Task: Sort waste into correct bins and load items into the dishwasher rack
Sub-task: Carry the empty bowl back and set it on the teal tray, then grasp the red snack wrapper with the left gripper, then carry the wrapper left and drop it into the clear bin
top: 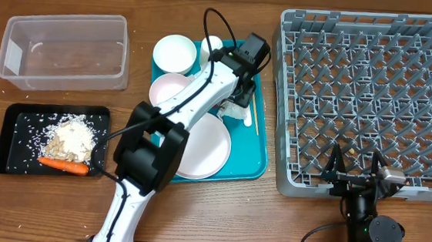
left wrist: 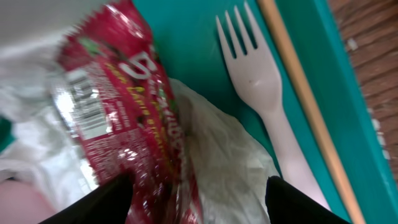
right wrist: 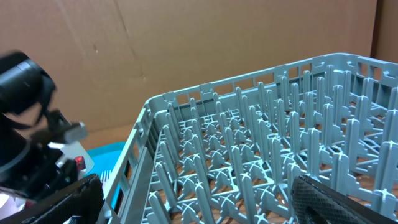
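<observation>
red wrapper (left wrist: 118,106) on napkin (left wrist: 236,168) — looks light, crinkly, slippery; pinch mid-fold. left gripper (left wrist: 199,190) spread wide astride it, nothing held — right gripper (right wrist: 193,193) agape, empty.

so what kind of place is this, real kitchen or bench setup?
Likely a lab bench staged for dish clearing, not a real kitchen: a wooden table, a cardboard wall behind, and a grey dishwasher rack beside a teal tray of dishes and waste.
</observation>
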Controlling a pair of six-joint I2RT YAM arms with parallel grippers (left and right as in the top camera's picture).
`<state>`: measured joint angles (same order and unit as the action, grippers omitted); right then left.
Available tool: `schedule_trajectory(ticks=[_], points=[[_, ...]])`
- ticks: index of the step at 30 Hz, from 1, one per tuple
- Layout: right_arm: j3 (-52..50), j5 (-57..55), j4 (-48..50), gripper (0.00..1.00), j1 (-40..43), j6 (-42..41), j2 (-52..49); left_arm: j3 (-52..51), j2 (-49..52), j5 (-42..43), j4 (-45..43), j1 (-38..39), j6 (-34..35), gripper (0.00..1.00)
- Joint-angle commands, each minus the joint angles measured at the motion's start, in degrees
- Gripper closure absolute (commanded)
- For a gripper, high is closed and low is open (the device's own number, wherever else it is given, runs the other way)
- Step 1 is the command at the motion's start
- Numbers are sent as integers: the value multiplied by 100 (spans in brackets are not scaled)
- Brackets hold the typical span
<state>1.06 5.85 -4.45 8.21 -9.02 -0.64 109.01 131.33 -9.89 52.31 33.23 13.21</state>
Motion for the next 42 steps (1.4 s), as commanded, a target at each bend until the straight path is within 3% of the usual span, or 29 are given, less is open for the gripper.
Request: schedule_trajectory(ticks=[1,5,6,11,19,24,30,36,42], points=[[-61,24,28,0,17,-17,37,-20,122,92,-98,-50,50,35],[-59,24,28,0,17,-17,37,-20,122,92,-120,-66,52,53],[-59,24,28,0,17,-17,37,-20,120,87,-120,-79,50,64],[-61,24,28,0,17,-17,37,7,83,94,-57,-96,55,96],[-59,24,26,0,17,-17,37,763,-153,168,505,-96,52,96],[-61,24,28,0,17,-17,37,2111,-289,951,1412,-111,52,96],[-59,24,28,0,17,-17,37,3324,-289,990,2358,-245,55,96],[-59,24,28,0,17,-17,37,4238,-289,1438,3060,-1003,59,96],[-59,24,28,0,17,-17,37,4365,-286,984,3348,-2050,273,96]])
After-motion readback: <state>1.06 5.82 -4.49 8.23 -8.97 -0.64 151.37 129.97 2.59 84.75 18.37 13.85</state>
